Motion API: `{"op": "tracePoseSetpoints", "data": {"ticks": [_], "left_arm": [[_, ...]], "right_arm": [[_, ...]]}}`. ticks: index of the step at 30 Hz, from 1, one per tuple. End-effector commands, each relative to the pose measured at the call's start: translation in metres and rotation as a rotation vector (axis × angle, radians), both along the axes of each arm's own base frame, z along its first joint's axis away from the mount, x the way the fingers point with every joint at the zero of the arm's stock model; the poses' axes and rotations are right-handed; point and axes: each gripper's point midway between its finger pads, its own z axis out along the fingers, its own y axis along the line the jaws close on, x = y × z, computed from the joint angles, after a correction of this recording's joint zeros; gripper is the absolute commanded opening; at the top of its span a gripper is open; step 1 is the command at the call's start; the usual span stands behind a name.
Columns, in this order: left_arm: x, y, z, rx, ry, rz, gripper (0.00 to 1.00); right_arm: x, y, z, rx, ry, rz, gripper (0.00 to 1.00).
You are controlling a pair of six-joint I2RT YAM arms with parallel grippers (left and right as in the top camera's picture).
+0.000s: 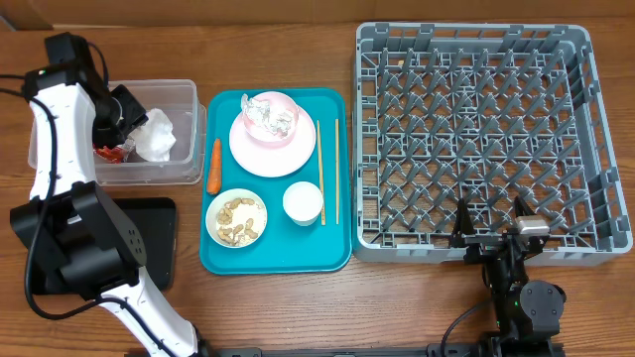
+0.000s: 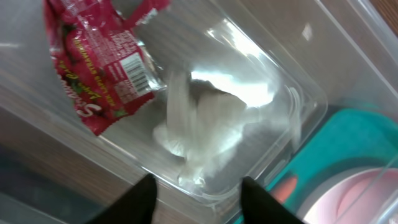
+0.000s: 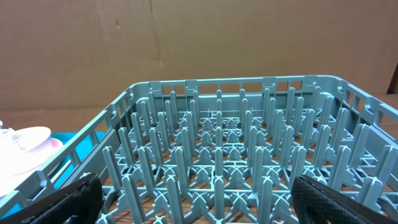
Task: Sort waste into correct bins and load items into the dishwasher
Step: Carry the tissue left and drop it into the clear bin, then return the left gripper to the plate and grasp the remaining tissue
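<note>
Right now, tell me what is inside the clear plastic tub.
Inside the clear plastic tub: a red snack wrapper and a crumpled white paper, side by side. The left gripper hangs over it, so the tub corner beneath that gripper is hidden from overhead.

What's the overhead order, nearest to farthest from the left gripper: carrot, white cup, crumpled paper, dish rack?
From the left gripper:
1. crumpled paper, in the clear tub beside it
2. carrot, at the teal tray left edge
3. white cup, tray's lower right
4. dish rack, far right

Wooden table [image 1: 298, 307], warm brown grain; plain cardboard backdrop [image 3: 186, 37] behind; soft, even light
</note>
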Motion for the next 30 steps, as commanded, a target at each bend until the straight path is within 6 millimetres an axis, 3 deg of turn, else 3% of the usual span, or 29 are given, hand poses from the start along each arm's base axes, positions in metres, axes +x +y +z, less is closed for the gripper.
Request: {"op": "tracePoseSetpoints", "data": {"ticks": [1,3,8,12,15,17,19,20,23,30], "left_arm": [[-0.003,0.007,0.003,-0.010,-0.012,0.022,0.67],[0.000,0.000,0.008,-0.046,-0.029,-0.018,0.73],[0.003,-0.018,0.030,-0.109,-0.063,-0.079,0.73],[0.006,-0.037,0.066,-0.088,-0.106,-0.135,0.71],[0.010,-0.059,0.089,-0.072,-0.154,-0.187,0.71],[0.015,-0.089,0.106,-0.053,-0.198,-0.257,0.72],[0.019,-0.110,0.107,-0.048,-0.205,-0.304,0.72],[0.023,-0.130,0.104,-0.047,-0.201,-0.348,0.72],[0.026,-0.159,0.093,-0.030,-0.172,-0.411,0.72],[0.040,-0.211,0.059,0.096,-0.125,-0.525,0.72]], "right_arm": [[0.001,0.000,-0.003,-0.005,0.004,-0.001,1.00],[0.001,0.000,-0.003,-0.005,0.004,-0.001,1.00],[0.001,0.000,-0.003,-0.005,0.004,-0.001,1.00],[0.001,0.000,-0.003,-0.004,0.004,-0.001,1.00],[0.001,0.000,-0.003,-0.005,0.004,-0.001,1.00],[0.001,0.000,-0.003,-0.005,0.004,-0.001,1.00],[0.001,0.000,-0.003,-0.005,0.004,-0.001,1.00],[0.001,0.000,-0.003,-0.005,0.004,-0.001,1.00],[0.001,0.000,-0.003,-0.005,0.004,-0.001,1.00],[0.001,0.000,-0.003,-0.005,0.004,-0.001,1.00]]}}
